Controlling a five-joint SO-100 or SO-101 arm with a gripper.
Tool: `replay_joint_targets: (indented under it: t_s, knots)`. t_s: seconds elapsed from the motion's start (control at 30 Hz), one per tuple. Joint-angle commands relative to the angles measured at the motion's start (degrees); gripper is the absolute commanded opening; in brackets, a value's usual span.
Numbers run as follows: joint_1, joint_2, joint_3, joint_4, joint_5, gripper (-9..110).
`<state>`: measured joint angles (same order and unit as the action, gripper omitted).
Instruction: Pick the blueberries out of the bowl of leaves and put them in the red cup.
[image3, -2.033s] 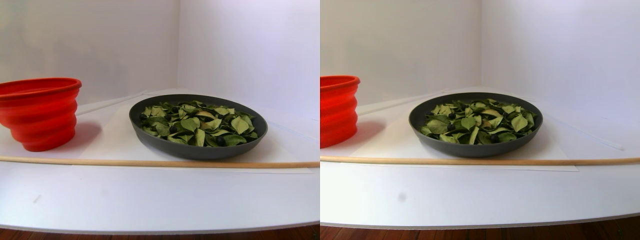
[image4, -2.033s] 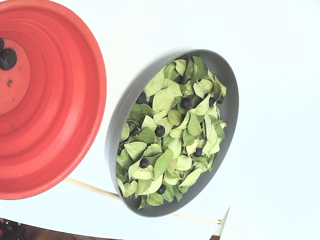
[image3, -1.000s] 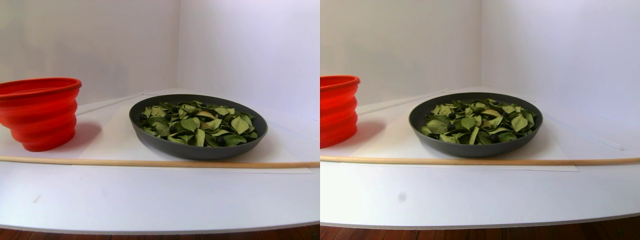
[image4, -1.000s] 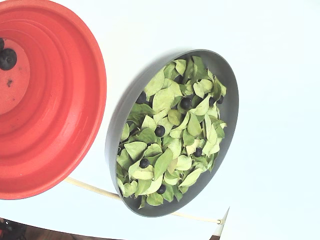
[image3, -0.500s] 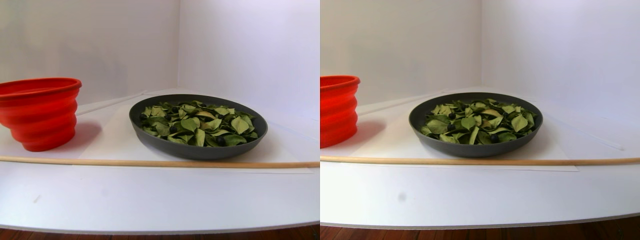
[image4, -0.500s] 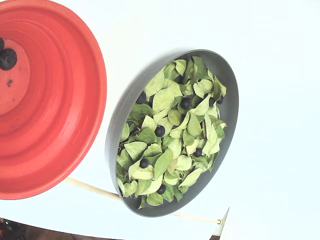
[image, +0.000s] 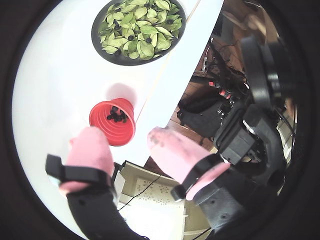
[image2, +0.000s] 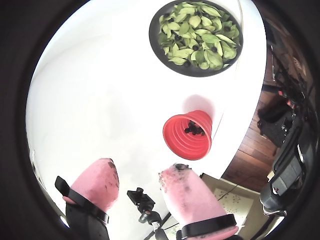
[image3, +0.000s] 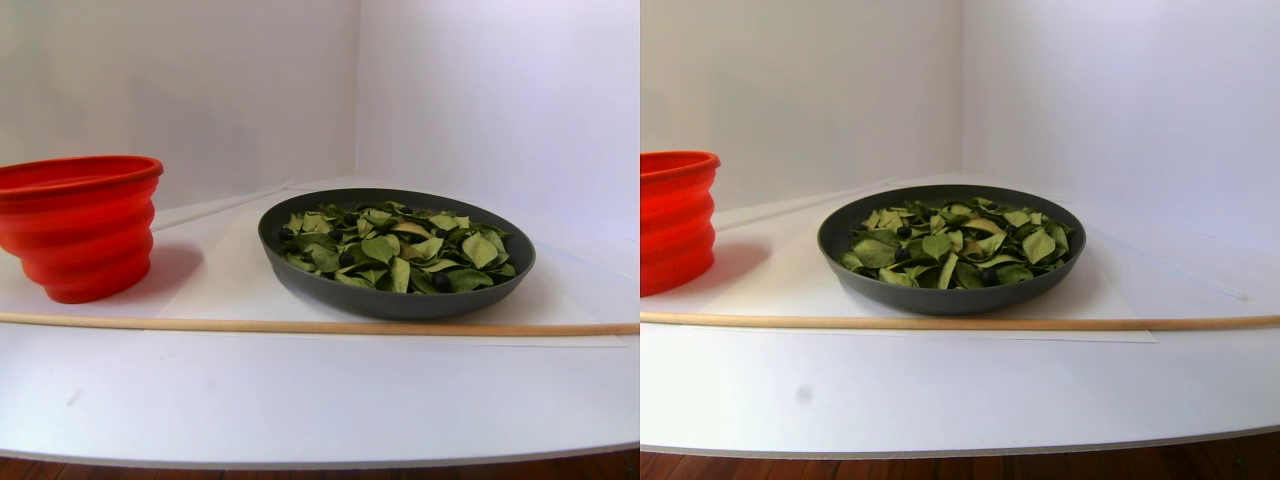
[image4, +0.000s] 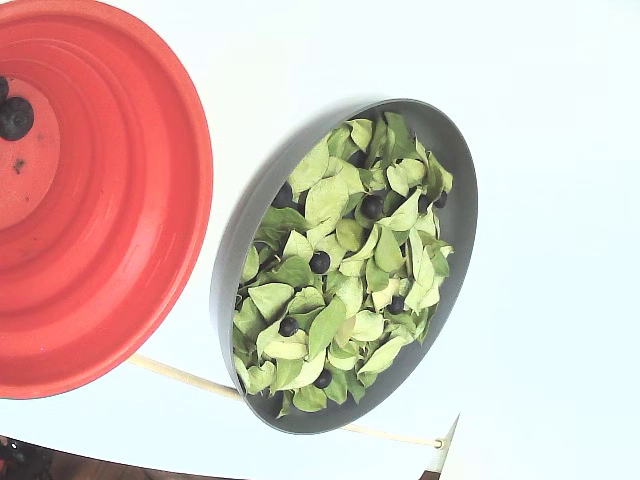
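Observation:
The dark grey bowl (image4: 463, 200) (image3: 400, 304) (image: 98, 39) (image2: 152, 40) holds a heap of green leaves (image4: 330, 200) (image3: 480, 248) (image: 145, 45) (image2: 192, 20). Several blueberries (image4: 320, 262) (image3: 441, 283) lie among them. To the bowl's left in the fixed view stands the red cup (image4: 130, 200) (image3: 80, 230) (image: 106, 129) (image2: 180, 144), with more blueberries (image4: 15, 117) (image: 117, 116) (image2: 193, 130) on its bottom. In both wrist views my gripper (image: 121, 137) (image2: 139, 170) hangs high above the table, near the cup. It is open, and its pink fingers (image: 90, 150) (image2: 100, 180) hold nothing.
A thin wooden stick (image3: 300, 326) (image4: 180, 375) lies along the front of the bowl and cup. White walls close the back. A small camera stand (image2: 142, 197) sits below the gripper. The table's edge, cables and floor (image: 210, 85) lie off to the right.

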<state>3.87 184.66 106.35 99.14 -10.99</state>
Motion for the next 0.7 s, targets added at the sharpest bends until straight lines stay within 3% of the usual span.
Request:
replay_joint_targets:
  t_s: [0.0, 0.67]
  knots:
    - [0.1, -5.3, -8.0, -6.1, -2.8, 15]
    - [7.9, -15.2, 8.1, -20.8, -34.6, 17]
